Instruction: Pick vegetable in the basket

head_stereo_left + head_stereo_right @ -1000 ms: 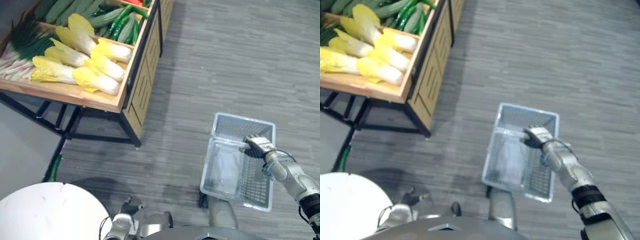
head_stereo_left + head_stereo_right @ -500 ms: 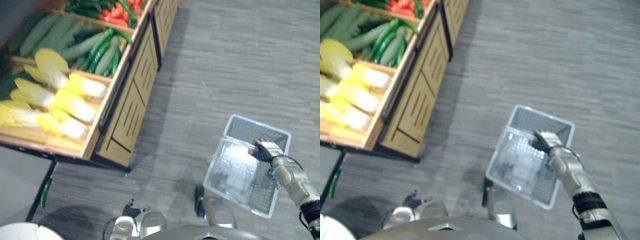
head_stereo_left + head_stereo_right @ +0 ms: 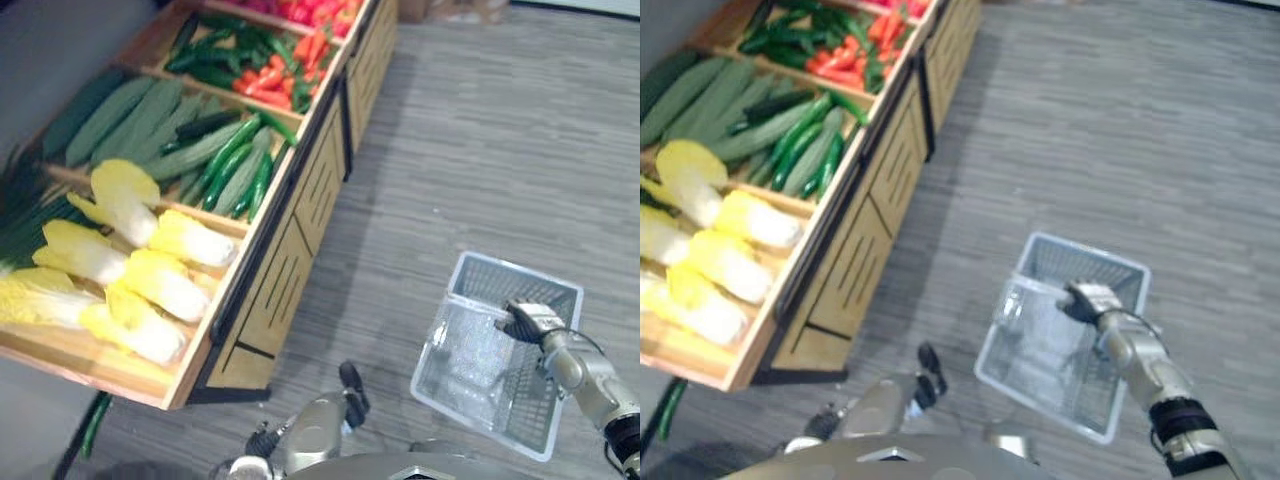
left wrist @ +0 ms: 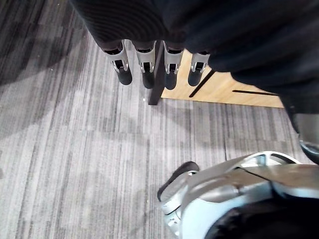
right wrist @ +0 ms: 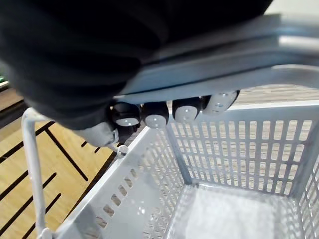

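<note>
Off to the robot's right, above the grey plank floor (image 3: pixel 480 150), the right hand (image 3: pixel 530 320) has its fingers (image 5: pixel 155 115) curled round the handle (image 5: pixel 259 69) of a white mesh basket (image 3: pixel 515 278). The right wrist view shows the fingertips tucked under that grey bar. The thumb is lost behind the dark cover, so its place cannot be told. The basket's far wall and part of its mesh bottom show, while the hand and forearm cover some of its right side.

The vegetables lie well apart from the basket, in the compartments of a wooden bench (image 3: pixel 285 290) to the left. Pale yellow cabbages (image 3: pixel 150 270) fill the nearest one. Cucumbers (image 3: pixel 130 115) and long green peppers (image 3: pixel 235 160) share the next. Red peppers (image 3: pixel 300 50) are furthest back, cut off by the picture's top edge. Green onions (image 3: pixel 20 215) are cut off at the left edge.

The left hand (image 4: pixel 145 64) hangs over the floor just beside the bench's leg, fingers straight and spread, holding nothing.
</note>
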Controlling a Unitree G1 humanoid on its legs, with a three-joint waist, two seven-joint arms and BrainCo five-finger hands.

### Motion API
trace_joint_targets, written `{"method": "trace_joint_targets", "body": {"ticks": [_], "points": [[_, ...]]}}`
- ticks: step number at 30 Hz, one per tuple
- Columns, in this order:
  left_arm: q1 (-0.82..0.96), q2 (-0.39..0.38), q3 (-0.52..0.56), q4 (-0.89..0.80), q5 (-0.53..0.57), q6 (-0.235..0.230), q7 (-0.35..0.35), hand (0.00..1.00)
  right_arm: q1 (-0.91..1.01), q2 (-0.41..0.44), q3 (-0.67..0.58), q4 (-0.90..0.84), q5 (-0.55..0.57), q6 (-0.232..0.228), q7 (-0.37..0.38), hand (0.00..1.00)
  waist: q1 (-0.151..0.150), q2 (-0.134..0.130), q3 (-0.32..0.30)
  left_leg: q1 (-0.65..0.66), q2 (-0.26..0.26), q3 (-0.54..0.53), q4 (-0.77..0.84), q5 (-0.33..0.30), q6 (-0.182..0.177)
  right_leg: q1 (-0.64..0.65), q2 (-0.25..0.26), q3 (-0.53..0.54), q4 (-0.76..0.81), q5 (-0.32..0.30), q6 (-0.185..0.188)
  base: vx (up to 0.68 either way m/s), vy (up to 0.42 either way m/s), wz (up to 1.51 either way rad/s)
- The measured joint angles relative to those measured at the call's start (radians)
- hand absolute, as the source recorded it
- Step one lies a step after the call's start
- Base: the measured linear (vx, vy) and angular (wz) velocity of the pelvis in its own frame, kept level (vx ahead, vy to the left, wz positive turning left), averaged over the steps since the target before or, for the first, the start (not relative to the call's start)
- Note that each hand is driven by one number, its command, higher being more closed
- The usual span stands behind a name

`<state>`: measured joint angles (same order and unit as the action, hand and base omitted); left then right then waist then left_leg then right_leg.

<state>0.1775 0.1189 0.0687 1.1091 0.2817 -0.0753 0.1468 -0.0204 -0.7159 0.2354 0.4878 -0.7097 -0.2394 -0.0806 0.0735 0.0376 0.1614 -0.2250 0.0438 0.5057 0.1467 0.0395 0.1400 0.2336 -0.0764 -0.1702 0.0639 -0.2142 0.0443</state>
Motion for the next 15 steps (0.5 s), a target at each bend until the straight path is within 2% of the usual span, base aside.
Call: {"method": "trace_joint_targets", "body": {"ticks": [1, 2, 3, 4, 5, 6, 7, 8, 9, 10, 11, 13, 14, 15], "points": [[0.01, -0.009, 0.014, 0.008, 0.001, 0.001, 0.0, 0.0, 0.001, -0.003, 0.02, 0.0, 0.0, -0.001, 0.002, 1.0, 0.014, -0.013, 0.007, 0.029, -0.017, 0.0, -0.004, -0.028, 0.001, -0.008, -0.017, 0.015, 0.073, -0.002, 0.002, 0.27, 0.157, 0.14], [0.018, -0.01, 0.018, 0.01, 0.001, 0.003, 0.0, 0.0, 0.002, 0.003, 0.025, 0.0, 0.0, -0.002, 0.004, 1.0, 0.018, -0.009, 0.004, 0.049, -0.021, -0.005, -0.017, -0.045, -0.009, -0.022, -0.025, 0.019, 0.135, -0.007, 0.011, 0.36, 0.213, 0.16], [0.041, -0.006, 0.016, 0.015, 0.0, 0.014, 0.001, 0.0, 0.0, 0.028, 0.043, 0.001, -0.002, -0.005, 0.004, 1.0, 0.018, -0.024, -0.005, 0.098, -0.045, -0.016, -0.051, -0.072, -0.025, -0.106, -0.054, 0.035, 0.381, -0.012, 0.07, 0.29, 0.158, 0.2], [0.056, -0.001, 0.015, 0.015, -0.001, 0.015, 0.001, 0.0, -0.001, 0.046, 0.055, 0.005, -0.002, -0.013, 0.004, 1.0, 0.016, -0.037, -0.018, 0.122, -0.06, -0.026, -0.07, -0.081, -0.029, -0.183, -0.071, 0.071, 0.556, 0.028, 0.17, 0.3, 0.14, 0.25], [0.06, 0.004, 0.013, 0.015, -0.002, 0.016, 0.001, 0.0, -0.002, 0.061, 0.055, 0.009, -0.002, -0.015, 0.003, 1.0, 0.013, -0.033, -0.026, 0.143, -0.067, -0.032, -0.081, -0.085, -0.03, -0.227, -0.076, 0.101, 0.656, 0.074, 0.251, 0.27, 0.077, 0.37], [0.06, 0.016, -0.004, 0.015, -0.002, 0.023, 0.001, 0.0, -0.01, 0.086, 0.042, 0.02, -0.006, -0.013, -0.009, 1.0, 0.005, -0.052, -0.022, 0.179, -0.079, -0.064, -0.089, -0.099, -0.029, -0.31, -0.077, 0.135, 0.841, 0.156, 0.253, 0.34, 0.065, 0.71], [0.052, 0.034, -0.024, 0.015, -0.003, 0.031, 0.001, 0.0, -0.026, 0.087, 0.021, 0.036, -0.009, -0.017, -0.011, 1.0, -0.011, -0.068, -0.022, 0.213, -0.095, -0.115, -0.09, -0.108, -0.025, -0.365, -0.098, 0.116, 0.975, 0.151, 0.247, 0.34, 0.047, 0.91], [0.049, 0.042, -0.035, 0.014, -0.004, 0.032, 0.003, 0.0, -0.025, 0.087, 0.012, 0.04, -0.009, -0.017, -0.011, 1.0, -0.014, -0.071, -0.023, 0.232, -0.099, -0.144, -0.09, -0.11, -0.018, -0.382, -0.105, 0.099, 1.016, 0.144, 0.234, 0.34, -0.002, 1.29], [0.045, 0.049, -0.055, 0.008, -0.005, 0.032, 0.003, 0.0, -0.01, 0.089, 0.003, 0.051, -0.011, -0.011, -0.015, 1.0, -0.021, -0.07, -0.023, 0.271, -0.101, -0.204, -0.09, -0.116, -0.017, -0.401, -0.119, 0.062, 1.036, 0.108, 0.169, 0.42, -0.056, 1.46], [0.038, 0.065, -0.066, 0.001, -0.018, 0.032, 0.005, 0.0, -0.006, 0.09, -0.015, 0.081, -0.026, -0.008, -0.026, 1.0, -0.036, -0.069, -0.023, 0.305, -0.099, -0.263, -0.09, -0.116, -0.018, -0.41, -0.134, 0.033, 0.99, 0.065, 0.097, 0.35, -0.054, 1.56], [0.033, 0.064, -0.068, -0.005, -0.034, 0.032, 0.005, 0.0, -0.006, 0.09, -0.03, 0.101, -0.031, -0.007, -0.026, 1.0, -0.044, -0.067, -0.023, 0.315, -0.098, -0.301, -0.09, -0.116, -0.018, -0.412, -0.143, 0.024, 0.939, 0.049, 0.07, 0.33, -0.09, 1.56], [0.001, 0.061, -0.069, -0.017, -0.065, 0.027, 0.006, 0.0, 0.0, 0.088, -0.073, 0.193, -0.038, -0.002, -0.024, 1.0, -0.047, -0.064, -0.027, 0.317, -0.091, -0.403, -0.088, -0.12, -0.027, -0.427, -0.161, 0.05, 0.69, 0.035, 0.046, 0.26, -0.134, 1.61], [-0.012, 0.051, -0.063, -0.026, -0.085, 0.021, 0.006, 0.0, 0.0, 0.089, -0.093, 0.263, -0.04, 0.003, -0.019, 1.0, -0.041, -0.062, -0.028, 0.31, -0.086, -0.461, -0.078, -0.128, -0.042, -0.437, -0.158, 0.127, 0.548, 0.042, 0.045, 0.23, -0.16, 1.42], [-0.015, 0.046, -0.061, -0.028, -0.085, 0.019, 0.006, 0.0, 0.003, 0.09, -0.107, 0.295, -0.04, 0.005, -0.018, 1.0, -0.041, -0.059, -0.029, 0.303, -0.082, -0.491, -0.069, -0.134, -0.051, -0.438, -0.155, 0.175, 0.49, 0.046, 0.05, 0.26, -0.264, 1.42]]}}
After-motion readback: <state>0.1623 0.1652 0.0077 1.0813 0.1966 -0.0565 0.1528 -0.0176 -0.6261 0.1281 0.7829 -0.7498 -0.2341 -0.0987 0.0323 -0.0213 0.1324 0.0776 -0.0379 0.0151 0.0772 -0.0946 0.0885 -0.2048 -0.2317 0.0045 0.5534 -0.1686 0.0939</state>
